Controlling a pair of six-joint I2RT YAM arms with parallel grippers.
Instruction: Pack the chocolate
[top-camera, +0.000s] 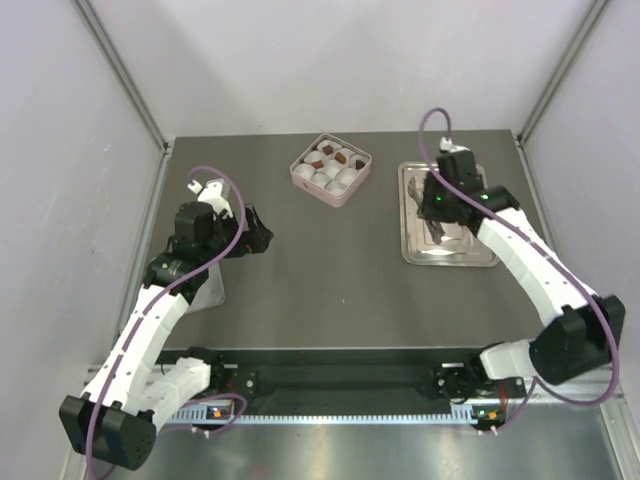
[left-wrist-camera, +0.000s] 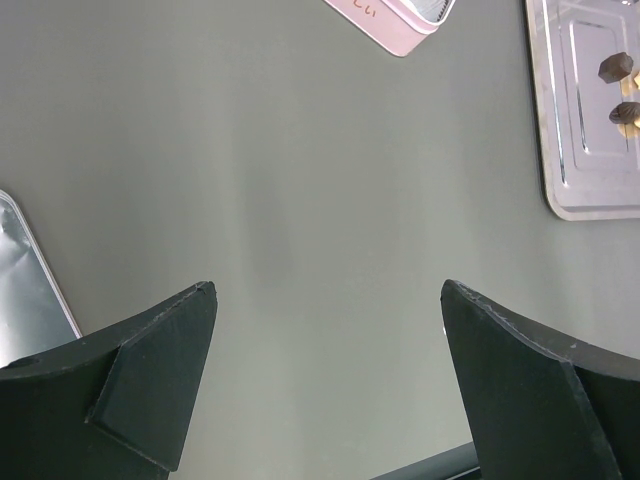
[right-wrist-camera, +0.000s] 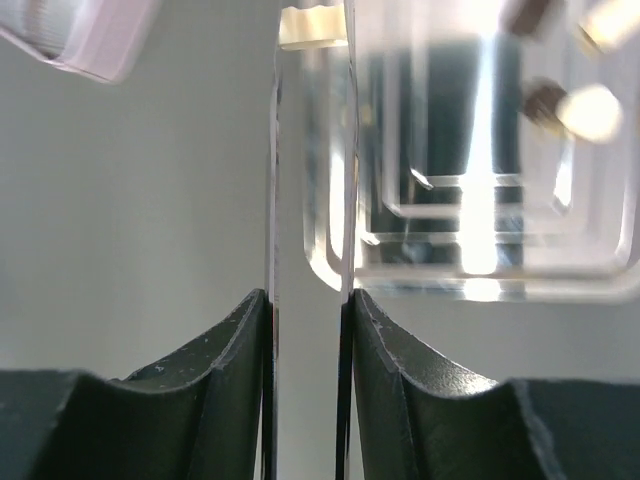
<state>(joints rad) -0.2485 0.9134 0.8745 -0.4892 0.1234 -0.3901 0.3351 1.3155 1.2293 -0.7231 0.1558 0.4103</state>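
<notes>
My right gripper (right-wrist-camera: 308, 300) (top-camera: 437, 207) is shut on a pair of thin metal tongs (right-wrist-camera: 273, 190), over the left part of the steel tray (top-camera: 480, 256). The tongs' tips pinch a cream chocolate piece (right-wrist-camera: 312, 26). More chocolate (left-wrist-camera: 614, 68) lies on the tray (left-wrist-camera: 560, 150), blurred in the right wrist view (right-wrist-camera: 545, 100). The pink box (top-camera: 331, 169) at the back centre holds white paper cups, several with dark chocolate (top-camera: 341, 156) in them. My left gripper (top-camera: 262, 238) (left-wrist-camera: 328, 290) hangs open over bare table, well left of the box, with nothing between its fingers.
A flat metal lid (left-wrist-camera: 25, 290) lies on the table at the left, beside my left arm. The pink box corner (left-wrist-camera: 400, 25) shows at the top of the left wrist view. Grey walls close in the table on three sides.
</notes>
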